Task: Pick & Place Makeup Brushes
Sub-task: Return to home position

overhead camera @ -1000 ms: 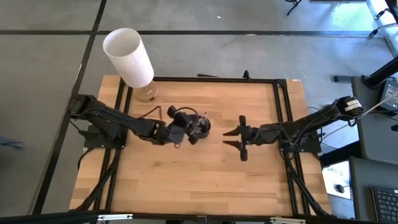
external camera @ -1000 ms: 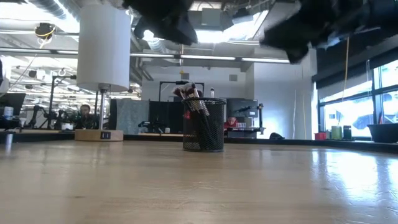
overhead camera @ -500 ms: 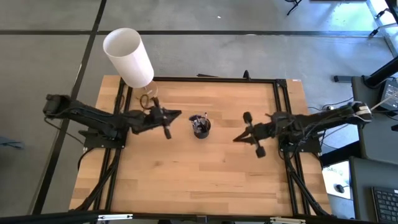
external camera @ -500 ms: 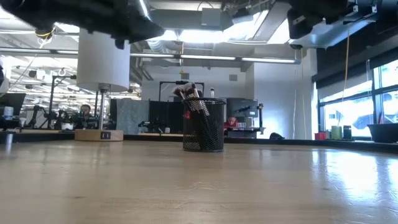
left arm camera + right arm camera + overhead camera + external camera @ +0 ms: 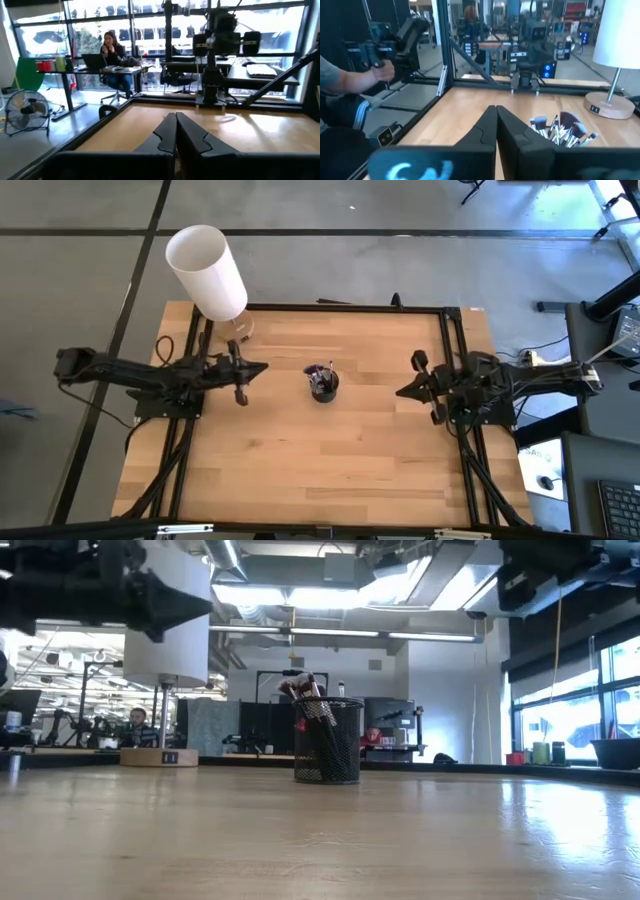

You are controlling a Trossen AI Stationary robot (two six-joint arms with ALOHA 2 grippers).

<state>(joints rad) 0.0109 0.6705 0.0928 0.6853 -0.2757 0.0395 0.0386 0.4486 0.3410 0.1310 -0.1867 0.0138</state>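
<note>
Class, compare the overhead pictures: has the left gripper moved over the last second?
Yes. The left gripper pulled back from above the mesh cup toward the lamp.

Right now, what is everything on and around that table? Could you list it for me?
Table: one, light wood, inside a black frame.
Mesh brush holder: one, black, upright at the table's middle.
Makeup brushes: several, count unclear, pale and dark bristle tips up, standing in the holder.
Lamp: one, white shade on wood base, table corner near the left arm.
People: several, one seated at a desk beyond the table.
Left end effector: one, black, shut and empty, left of the holder.
Right end effector: one, black, shut and empty, right of the holder.
</note>
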